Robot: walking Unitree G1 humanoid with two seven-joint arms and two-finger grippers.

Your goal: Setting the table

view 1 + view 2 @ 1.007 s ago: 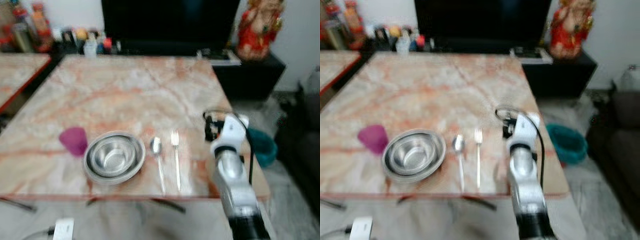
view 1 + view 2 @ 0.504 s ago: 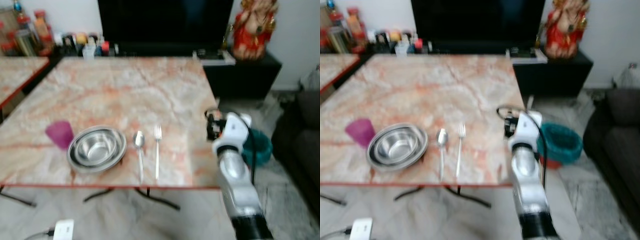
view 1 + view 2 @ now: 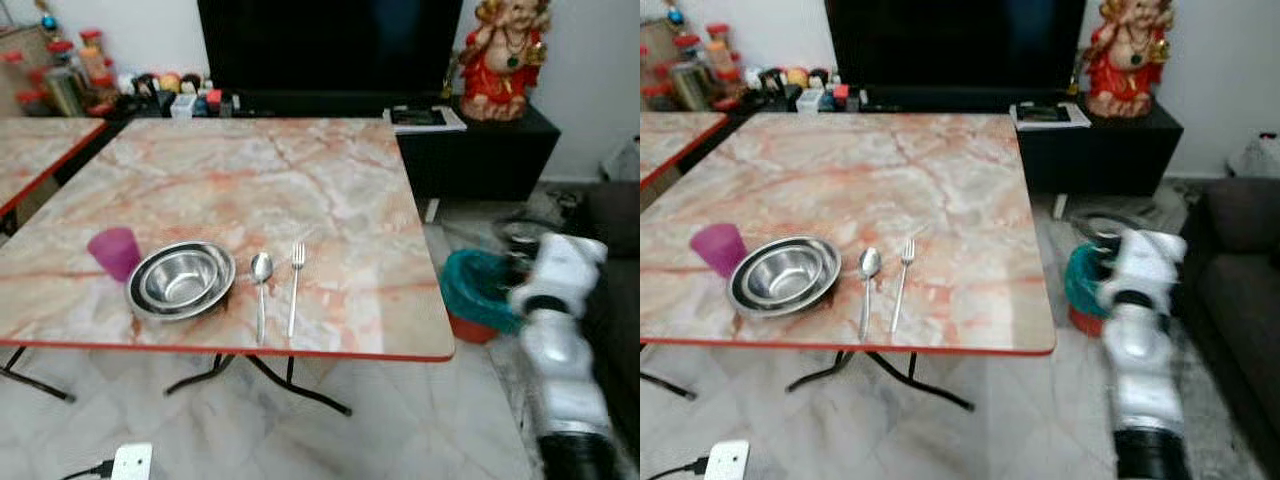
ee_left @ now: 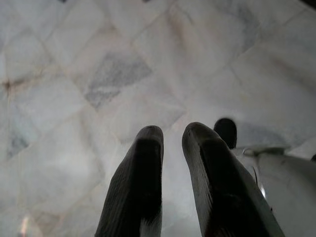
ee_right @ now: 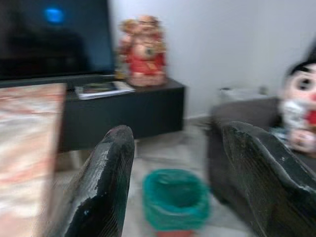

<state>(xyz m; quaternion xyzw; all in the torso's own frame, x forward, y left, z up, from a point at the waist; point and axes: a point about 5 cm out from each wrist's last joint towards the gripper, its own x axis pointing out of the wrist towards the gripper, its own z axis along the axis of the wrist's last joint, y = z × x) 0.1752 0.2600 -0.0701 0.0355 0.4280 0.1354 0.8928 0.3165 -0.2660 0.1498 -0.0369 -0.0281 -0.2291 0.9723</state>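
Place setting sits on the marble table (image 3: 300, 170), all near its front edge: steel bowl (image 3: 181, 279) with the purple cup (image 3: 113, 252) just beside it on the robot's left, spoon (image 3: 261, 290) just right of the bowl, fork (image 3: 295, 295) just right of the spoon — the two lie side by side, handles toward the front edge, apart from each other. Right arm (image 3: 555, 350) is off the table, past its right edge, blurred, over the floor. Right gripper (image 5: 177, 182) — fingers spread wide, nothing between them — points at a teal bin (image 5: 175, 197) on the floor beside the table, with a black cabinet (image 5: 123, 116) and a red-and-gold figurine (image 5: 143, 52) beyond it. Left gripper (image 4: 173, 143) hangs idle over the tiled floor (image 4: 74, 89), below the table; fingers nearly together with a thin gap, holding nothing.
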